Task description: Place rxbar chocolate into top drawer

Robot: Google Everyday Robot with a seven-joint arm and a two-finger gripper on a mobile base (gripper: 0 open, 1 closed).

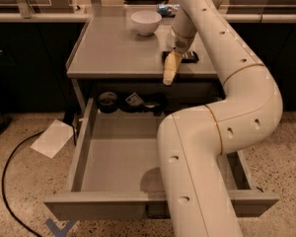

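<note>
The rxbar chocolate [186, 57], a flat black bar with white lettering, lies on the grey tabletop [113, 48] near its front right edge. My gripper [169, 69] hangs just in front of and to the left of the bar, covering its left end and pointing down over the table's front edge. I cannot tell whether it touches the bar. The top drawer [84, 147] is pulled wide open below the table. My arm crosses over its right half and hides that side.
A white bowl [146, 22] stands at the back of the table, a blue-and-white packet [166, 8] behind it. Dark small items [108, 101] lie at the drawer's back. A white paper [53, 138] and a black cable [7, 181] lie on the floor to the left.
</note>
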